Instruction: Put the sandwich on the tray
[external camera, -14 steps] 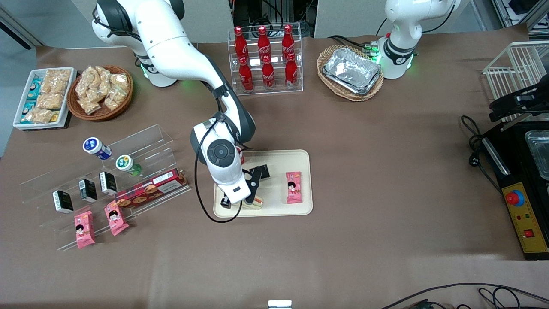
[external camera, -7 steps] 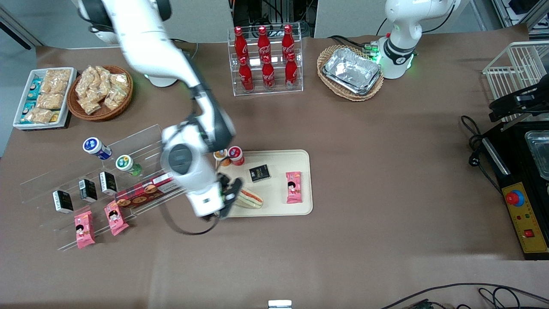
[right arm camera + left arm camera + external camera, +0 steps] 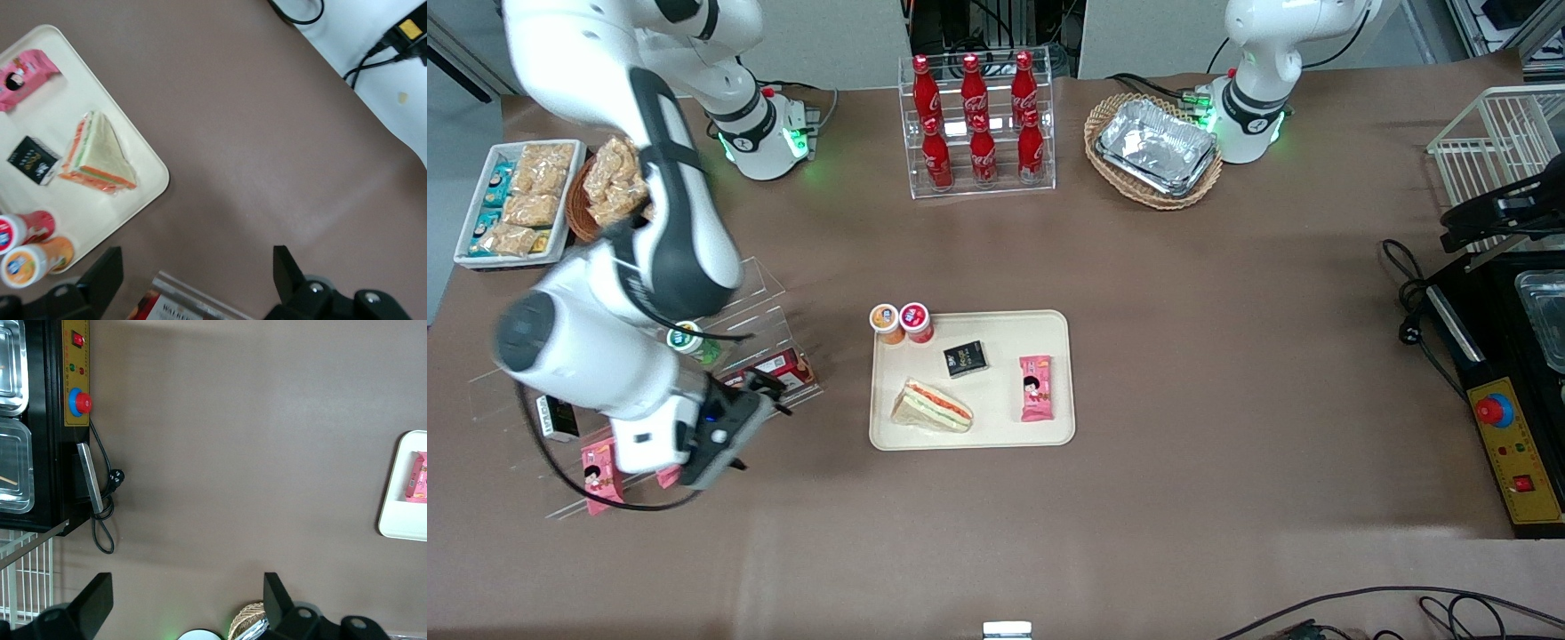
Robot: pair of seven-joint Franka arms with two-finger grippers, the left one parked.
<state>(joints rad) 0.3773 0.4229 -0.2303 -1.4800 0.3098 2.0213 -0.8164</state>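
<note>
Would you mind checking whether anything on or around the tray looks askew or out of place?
Nothing stands out. The sandwich lies flat inside the tray, beside the pink packet and black box. The end effector, open, hovers near the acrylic shelf.

The gripper [image 3: 760, 396] looks fairly sharp, so its fingers can be made out. The arm covers part of the brown basket [image 3: 583, 213] and part of a pink packet [image 3: 669, 476]. The tray [image 3: 150, 167] is cut off at the picture's edge in the right wrist view.
</note>
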